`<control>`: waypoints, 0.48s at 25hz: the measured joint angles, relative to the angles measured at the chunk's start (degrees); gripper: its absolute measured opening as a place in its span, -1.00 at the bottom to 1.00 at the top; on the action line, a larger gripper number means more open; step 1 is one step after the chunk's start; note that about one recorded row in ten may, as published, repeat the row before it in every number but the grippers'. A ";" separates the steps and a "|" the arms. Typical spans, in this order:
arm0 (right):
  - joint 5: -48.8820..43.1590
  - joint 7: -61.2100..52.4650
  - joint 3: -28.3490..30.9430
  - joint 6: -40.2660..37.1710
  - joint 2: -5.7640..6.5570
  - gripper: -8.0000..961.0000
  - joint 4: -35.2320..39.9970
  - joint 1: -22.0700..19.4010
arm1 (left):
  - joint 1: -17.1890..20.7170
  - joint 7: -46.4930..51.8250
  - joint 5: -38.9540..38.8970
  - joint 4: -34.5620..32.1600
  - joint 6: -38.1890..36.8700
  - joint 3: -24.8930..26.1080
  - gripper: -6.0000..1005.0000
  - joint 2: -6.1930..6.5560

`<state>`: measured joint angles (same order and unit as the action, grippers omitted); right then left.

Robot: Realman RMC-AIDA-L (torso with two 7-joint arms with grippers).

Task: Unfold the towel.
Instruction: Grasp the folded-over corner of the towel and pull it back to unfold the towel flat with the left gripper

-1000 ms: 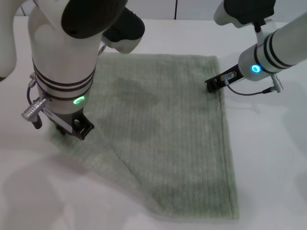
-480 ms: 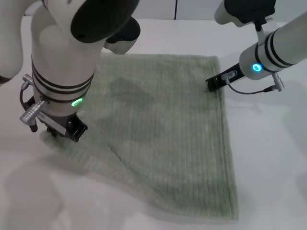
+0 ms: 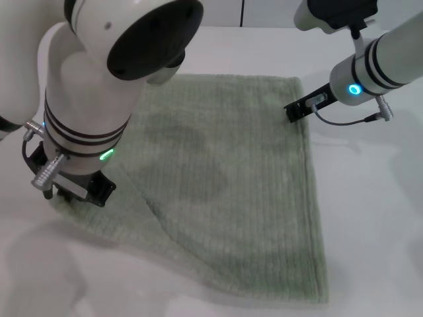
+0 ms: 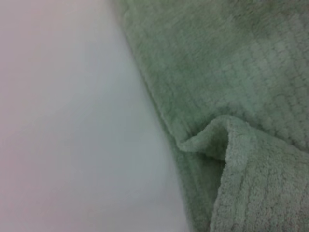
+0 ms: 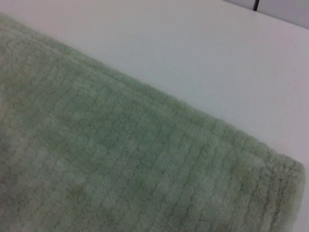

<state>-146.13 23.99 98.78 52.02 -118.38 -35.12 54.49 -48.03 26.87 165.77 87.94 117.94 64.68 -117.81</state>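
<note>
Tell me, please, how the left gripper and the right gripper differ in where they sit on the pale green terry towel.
The left gripper is raised at the pale green terry towel's near left corner, where the cloth lies creased; the right gripper is at the far right edge, where the cloth lies flat. The left arm stands upright; the right slants in from the side. Both meet the towel's border.

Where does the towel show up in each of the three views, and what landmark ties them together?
Head view: the towel fills the centre of the white table, the left tool at its near-left edge, the right tool at its far-right corner.
Left wrist view: the towel fills the right side, with a lifted fold.
Right wrist view: the towel covers the lower left, its corner at lower right.
Shared landmark: the towel's hemmed edge against the table.
</note>
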 joint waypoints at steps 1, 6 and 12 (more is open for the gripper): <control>0.00 0.00 0.00 0.00 0.00 -0.99 0.00 0.00 | 0.00 0.00 0.00 0.00 0.00 0.00 -0.78 0.00; -0.48 0.03 -0.04 0.02 0.00 -0.99 -0.15 0.08 | -0.02 2.36 0.00 -1.94 0.17 -0.55 -0.77 0.10; -0.58 0.15 -0.56 0.02 0.00 -0.99 -0.15 0.33 | 0.15 4.43 0.00 -4.89 0.11 -1.06 -0.76 0.17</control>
<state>-146.70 24.14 98.22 52.04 -118.38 -35.26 54.83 -47.88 31.29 165.77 83.06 118.05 63.62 -117.64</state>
